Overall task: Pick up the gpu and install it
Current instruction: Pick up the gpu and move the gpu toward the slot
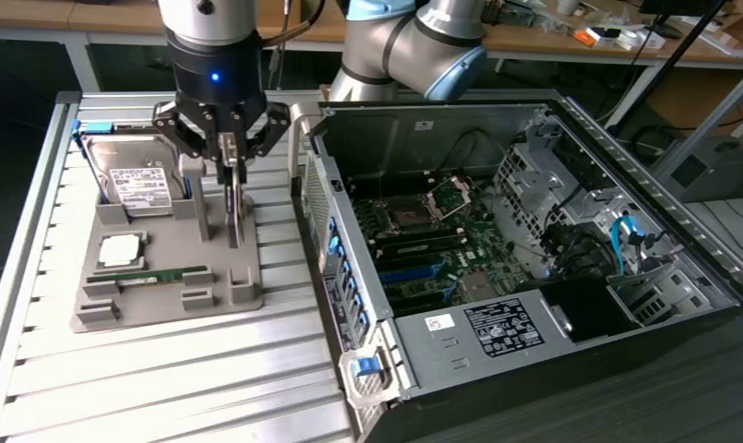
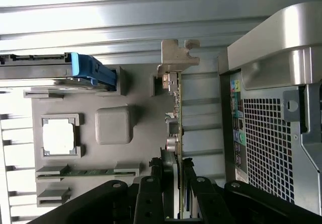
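The gpu [image 1: 234,217] stands on edge over the grey holder tray [image 1: 161,309], a thin dark card seen edge-on. In the wrist view the gpu [image 2: 177,108] runs away from the camera, with its silver end bracket [image 2: 178,58] at the far end. My gripper [image 1: 230,155] comes straight down onto the card's upper edge. Its fingers [image 2: 166,183] press on both faces, so my gripper [image 2: 177,173] is shut on the card. I cannot tell whether the card's lower edge still rests in the tray's slot.
The tray also holds a silver hard drive [image 1: 131,171] with a white label, a CPU [image 1: 121,247] and a green RAM stick [image 1: 149,274]. The open computer case [image 1: 495,231] lies at the exterior view's right, motherboard [image 1: 433,240] exposed. Its perforated rear wall [image 2: 271,133] is close beside the card.
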Controlling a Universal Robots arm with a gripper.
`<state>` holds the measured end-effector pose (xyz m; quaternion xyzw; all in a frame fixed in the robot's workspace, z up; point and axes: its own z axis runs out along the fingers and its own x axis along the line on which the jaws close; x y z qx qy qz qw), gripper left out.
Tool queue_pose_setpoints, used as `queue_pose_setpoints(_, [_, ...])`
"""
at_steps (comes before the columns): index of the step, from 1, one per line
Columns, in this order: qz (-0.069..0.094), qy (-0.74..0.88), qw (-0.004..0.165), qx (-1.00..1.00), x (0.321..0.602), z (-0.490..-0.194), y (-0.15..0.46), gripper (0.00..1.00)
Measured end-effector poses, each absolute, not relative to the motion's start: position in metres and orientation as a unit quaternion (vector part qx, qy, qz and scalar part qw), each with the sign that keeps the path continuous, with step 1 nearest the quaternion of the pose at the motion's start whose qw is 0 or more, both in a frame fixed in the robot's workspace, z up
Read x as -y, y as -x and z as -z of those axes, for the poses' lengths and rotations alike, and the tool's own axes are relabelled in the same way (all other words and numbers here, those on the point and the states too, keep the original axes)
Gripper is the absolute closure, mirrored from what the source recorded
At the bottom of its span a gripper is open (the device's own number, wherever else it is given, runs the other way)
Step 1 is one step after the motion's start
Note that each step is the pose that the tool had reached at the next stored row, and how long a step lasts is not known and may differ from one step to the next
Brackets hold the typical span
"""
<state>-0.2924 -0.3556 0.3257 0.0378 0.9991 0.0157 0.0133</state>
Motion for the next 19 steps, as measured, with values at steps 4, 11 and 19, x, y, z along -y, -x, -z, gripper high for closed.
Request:
queue_pose_setpoints(4, [-0.016,-0.038,0.013,-0.999,0.356,-0.330,0.292,0.73])
queue_pose_setpoints(11, [-0.016,-0.038,0.013,-0.999,0.356,-0.338,0.292,0.73])
queue_pose_setpoints(19, [-0.016,-0.038,0.013,-0.999,0.356,-0.349,0.292,0.73])
